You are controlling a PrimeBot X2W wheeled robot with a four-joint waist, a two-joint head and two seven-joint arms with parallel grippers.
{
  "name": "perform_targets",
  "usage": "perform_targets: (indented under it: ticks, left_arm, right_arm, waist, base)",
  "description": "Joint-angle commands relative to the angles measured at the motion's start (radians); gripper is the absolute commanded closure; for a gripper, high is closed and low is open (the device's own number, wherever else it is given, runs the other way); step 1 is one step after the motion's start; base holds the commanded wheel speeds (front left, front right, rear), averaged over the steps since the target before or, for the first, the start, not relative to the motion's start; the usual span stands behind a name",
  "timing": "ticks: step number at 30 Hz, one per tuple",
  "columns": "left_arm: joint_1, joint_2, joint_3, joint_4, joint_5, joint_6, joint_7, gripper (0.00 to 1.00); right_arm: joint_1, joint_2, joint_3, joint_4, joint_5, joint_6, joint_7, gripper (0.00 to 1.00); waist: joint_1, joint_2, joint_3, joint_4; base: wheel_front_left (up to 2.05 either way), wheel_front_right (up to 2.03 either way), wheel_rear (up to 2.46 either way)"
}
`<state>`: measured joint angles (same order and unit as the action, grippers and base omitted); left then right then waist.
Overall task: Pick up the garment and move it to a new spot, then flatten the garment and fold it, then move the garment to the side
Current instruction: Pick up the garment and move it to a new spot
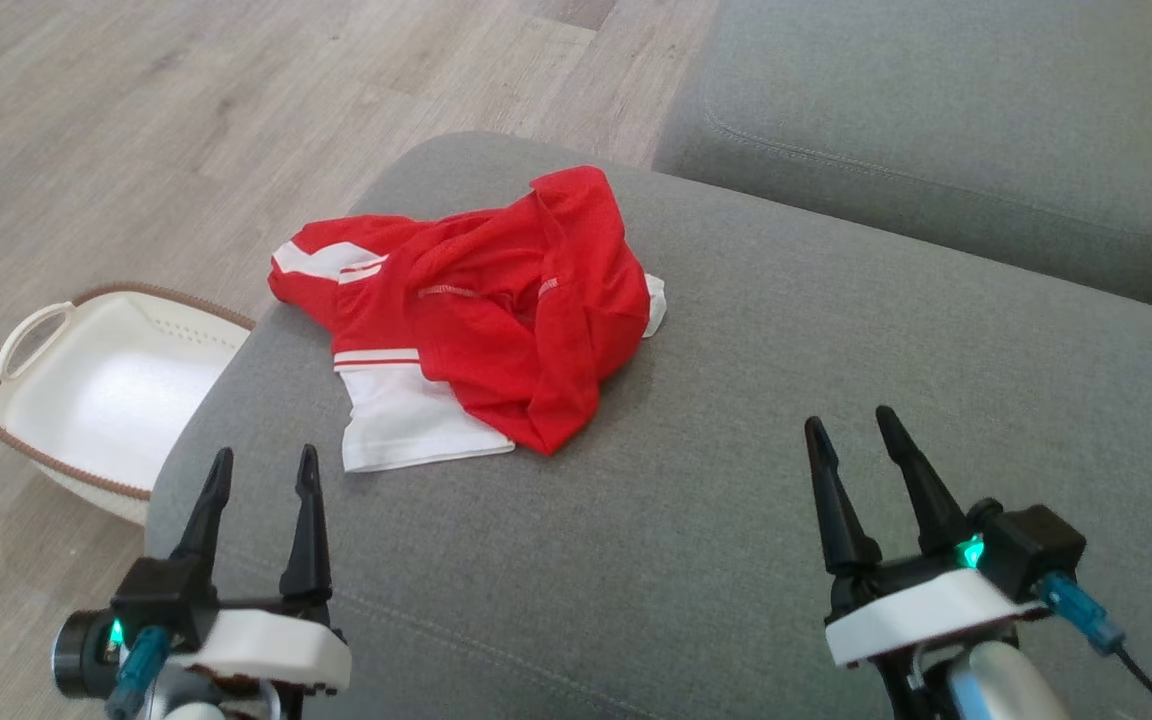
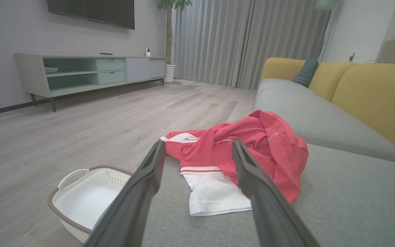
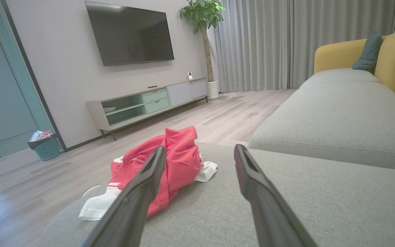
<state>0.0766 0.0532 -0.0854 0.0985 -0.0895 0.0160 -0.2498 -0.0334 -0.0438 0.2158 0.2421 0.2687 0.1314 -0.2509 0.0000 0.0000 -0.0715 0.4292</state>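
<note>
The left jaws and right jaws stand open and empty, short of the crumpled shirt (image 1: pixel 496 310) on the sofa (image 1: pixel 736 500).

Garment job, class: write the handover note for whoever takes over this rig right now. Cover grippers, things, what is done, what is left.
Both open and empty: left gripper just short of the garment, right gripper over the bare grey sofa cushion.
The garment, red and white, lies crumpled toward the cushion's far left corner; a white basket stands on the floor beside it.
Done: nothing yet.
Left: pick up, move, flatten, fold, set aside.
</note>
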Motion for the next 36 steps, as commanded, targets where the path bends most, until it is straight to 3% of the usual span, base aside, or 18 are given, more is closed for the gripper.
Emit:
perform_targets:
  ticks: [1, 11, 19, 27, 36]
  left_arm:
    - [-0.035, -0.002, 0.031, -0.041, 0.009, -0.003, -0.012, 0.0]
    - [-0.059, -0.001, 0.052, -0.051, -0.004, -0.004, -0.012, 0.0]
    - [-0.219, 0.041, 0.051, 0.023, -0.043, -0.078, 0.012, 0.0]
    - [-0.54, 0.133, -0.008, 0.192, -0.108, -0.137, 0.24, 0.0]
    - [-0.796, 0.233, -0.056, 0.382, -0.245, -0.146, 0.525, 0.0]
  right_arm:
    - [-0.02, -0.006, 0.023, -0.03, 0.005, -0.001, -0.011, 0.0]
    - [-0.034, -0.006, 0.012, -0.026, -0.007, -0.001, -0.011, 0.0]
    - [-0.084, -0.006, -0.012, -0.036, -0.046, -0.001, -0.011, 0.0]
    - [-0.141, -0.006, -0.04, -0.053, -0.061, -0.001, -0.011, 0.0]
    - [-0.189, -0.006, -0.038, -0.071, -0.049, -0.001, -0.011, 0.0]
  waist:
    - [0.0, 0.0, 0.001, -0.002]
    - [0.0, 0.0, 0.047, -0.063]
    - [0.0, 0.0, 0.147, -0.154]
    - [0.0, 0.0, 0.259, -0.269]
    - [0.0, 0.0, 0.352, -0.381]
  base:
    - [0.0, 0.0, 0.0]
    - [0.0, 0.0, 0.0]
    - [0.0, 0.0, 0.0]
    - [0.0, 0.0, 0.0]
    - [0.0, 0.0, 0.0]
